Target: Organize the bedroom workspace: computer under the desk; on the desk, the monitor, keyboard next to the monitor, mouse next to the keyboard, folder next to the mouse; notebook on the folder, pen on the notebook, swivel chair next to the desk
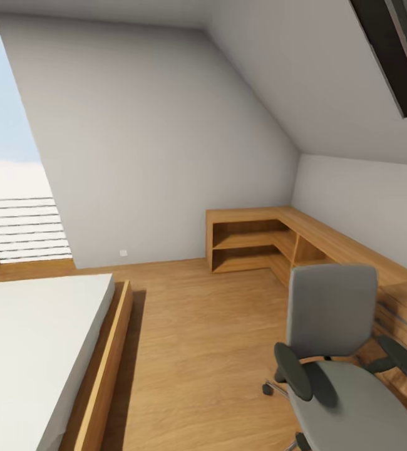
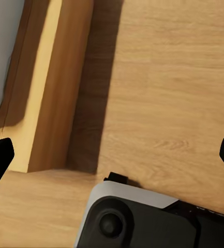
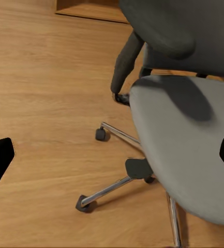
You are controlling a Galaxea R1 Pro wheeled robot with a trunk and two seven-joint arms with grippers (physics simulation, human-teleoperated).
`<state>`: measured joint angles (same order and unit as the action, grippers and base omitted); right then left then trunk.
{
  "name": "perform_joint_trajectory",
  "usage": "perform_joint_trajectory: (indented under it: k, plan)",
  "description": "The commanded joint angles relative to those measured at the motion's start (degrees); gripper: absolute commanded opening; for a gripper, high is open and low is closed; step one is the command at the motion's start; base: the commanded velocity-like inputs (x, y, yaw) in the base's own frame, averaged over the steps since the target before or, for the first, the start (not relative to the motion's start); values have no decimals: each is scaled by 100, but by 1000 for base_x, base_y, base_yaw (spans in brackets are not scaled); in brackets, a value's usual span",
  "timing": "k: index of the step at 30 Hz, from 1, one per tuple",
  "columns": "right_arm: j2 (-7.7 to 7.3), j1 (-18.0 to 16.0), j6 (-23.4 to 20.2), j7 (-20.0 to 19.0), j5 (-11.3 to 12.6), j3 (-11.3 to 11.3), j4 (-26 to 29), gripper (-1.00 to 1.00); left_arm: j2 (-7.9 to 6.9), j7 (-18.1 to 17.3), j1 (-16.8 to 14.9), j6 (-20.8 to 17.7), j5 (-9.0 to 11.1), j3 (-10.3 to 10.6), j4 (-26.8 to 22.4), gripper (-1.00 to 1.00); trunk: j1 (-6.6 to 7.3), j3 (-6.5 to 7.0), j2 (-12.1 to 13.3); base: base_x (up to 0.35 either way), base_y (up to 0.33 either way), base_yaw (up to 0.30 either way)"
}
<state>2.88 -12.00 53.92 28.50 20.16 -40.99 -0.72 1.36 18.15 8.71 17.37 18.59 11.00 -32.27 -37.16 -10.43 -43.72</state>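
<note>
The swivel chair (image 1: pixel 341 351) stands at the lower right of the head view, grey and padded with black armrests, its back toward the low wood cabinet. In the right wrist view its seat (image 3: pixel 187 150) shows bare grey above the chrome star base (image 3: pixel 114 188) on castors. My right gripper (image 3: pixel 112 155) hangs open above the floor beside the seat, with nothing between its fingers. My left gripper (image 2: pixel 112 155) is open too, over the wood floor near the bed frame (image 2: pixel 55 93). Part of the desk shows behind the chair; the computer, monitor, keyboard, mouse, folder, notebook and pen are out of view.
A low bed (image 1: pixel 34 351) with a wood frame fills the left side. A light-wood L-shaped cabinet (image 1: pixel 260 241) runs along the back right corner under the sloped ceiling. Open wood floor (image 1: pixel 197 351) lies between bed and chair. My own base (image 2: pixel 143 222) shows beneath the left gripper.
</note>
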Motion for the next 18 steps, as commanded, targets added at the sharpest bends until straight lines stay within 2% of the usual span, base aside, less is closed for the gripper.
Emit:
perform_joint_trajectory:
  k: [1,6,11,18]
  plan:
    - [4,-4,10,33,23,-51,-8,100,-6,39,-1,20,57,43,-8,100,-4,-3,-6,264,0,255]
    - [8,-4,6,33,23,-55,-8,100,-6,39,-1,20,57,43,-8,100,-4,12,-6,252,0,262]
    - [10,-4,-8,21,23,-57,-8,100,-5,39,-1,20,57,43,-8,100,-4,18,-6,86,0,255]
    - [-3,-4,-33,-6,11,-63,-15,100,-5,39,-1,20,57,43,-8,100,-4,19,-6,32,0,75]
